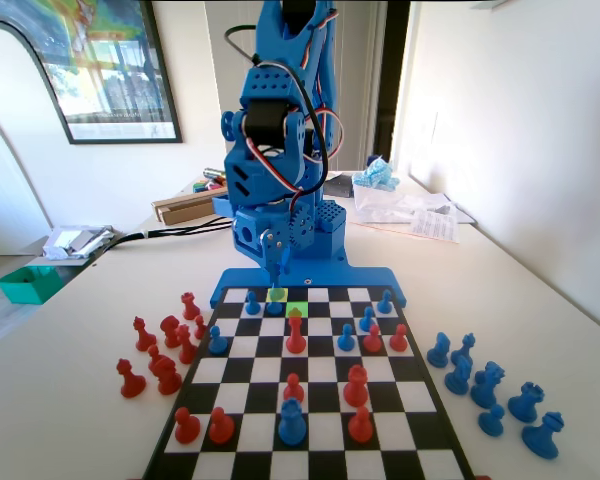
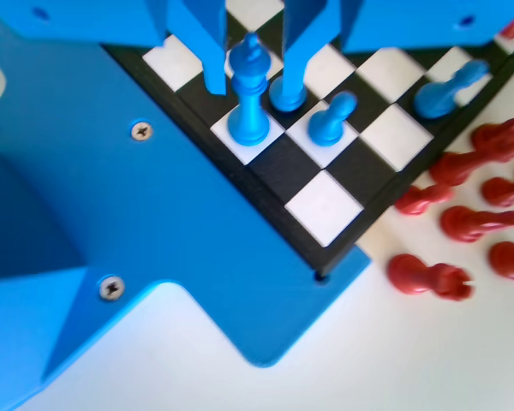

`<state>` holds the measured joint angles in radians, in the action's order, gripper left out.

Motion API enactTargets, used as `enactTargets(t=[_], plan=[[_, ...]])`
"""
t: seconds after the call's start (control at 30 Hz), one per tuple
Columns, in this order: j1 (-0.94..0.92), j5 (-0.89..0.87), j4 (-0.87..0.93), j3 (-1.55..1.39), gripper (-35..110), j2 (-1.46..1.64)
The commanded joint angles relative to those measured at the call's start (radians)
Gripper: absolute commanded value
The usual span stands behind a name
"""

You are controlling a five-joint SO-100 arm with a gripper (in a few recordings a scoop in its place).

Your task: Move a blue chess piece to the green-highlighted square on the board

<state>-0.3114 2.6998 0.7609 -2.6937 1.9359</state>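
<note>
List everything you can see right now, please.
board: one, black-and-white, mid-table
green square: one, second row from the arm
yellow square: one, diagonally next to the green one
slender piece: one, blue, on the yellow square
other blue pieces: several on the board
spare blue pieces: about seven, right of the board, fixed view
red pieces: several on the board
spare red pieces: about eight, left of the board, fixed view
green tray: one, far left
tool: one, blue, nearly closed, jaws either side of the slender piece
</note>
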Motion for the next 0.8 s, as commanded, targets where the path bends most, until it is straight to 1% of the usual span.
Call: enactTargets(t=[0.0, 0.07, 0.3, 0.4, 0.57, 0.67, 0.77], plan=[[-0.018, 0.020, 0.002, -0.003, 3, 0.003], [-0.018, 0.025, 0.002, -0.006, 1, 0.003], [-0.021, 0.031, 0.012, -0.005, 1, 0.003], [-0.020, 0.021, 0.101, 0.048, 1, 0.005], [0.038, -0.078, 0.273, 0.173, 1, 0.005], [0.081, -0.150, 0.308, 0.212, 1, 0.005], [0.115, -0.216, 0.304, 0.222, 1, 0.005]])
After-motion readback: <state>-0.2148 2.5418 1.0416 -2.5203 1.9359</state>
